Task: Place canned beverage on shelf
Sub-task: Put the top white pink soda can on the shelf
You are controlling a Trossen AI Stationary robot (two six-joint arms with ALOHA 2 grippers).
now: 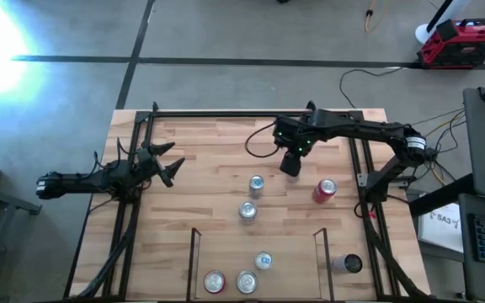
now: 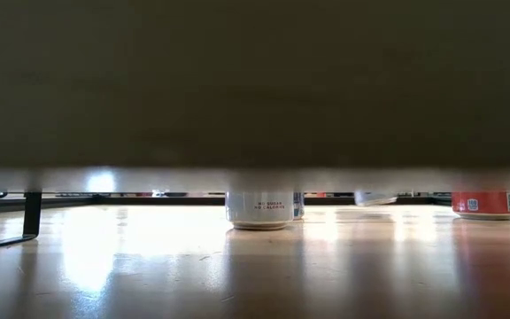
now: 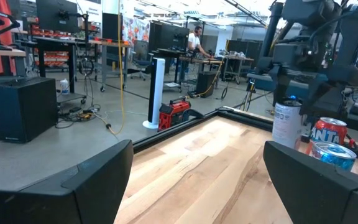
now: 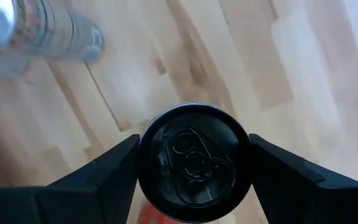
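Right gripper [image 4: 194, 163] clamped on round white metal can [image 4: 194, 163] with a black top, toward bench's [image 1: 200, 151] far edge; left gripper [image 1: 168, 165] fingers apart

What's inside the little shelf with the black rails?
Three cans stand on the shelf floor: a red-topped can and two silver cans. Only their tops show, so their labels are hidden from above. Another can sits outside its rail.

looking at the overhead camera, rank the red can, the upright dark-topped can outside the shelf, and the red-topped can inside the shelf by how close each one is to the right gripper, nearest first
1. Red can: just beside the right gripper, toward the table's right edge.
2. Upright dark-topped can: outside the shelf's right rail, near the front edge.
3. Red-topped can: inside the shelf, at its left front.
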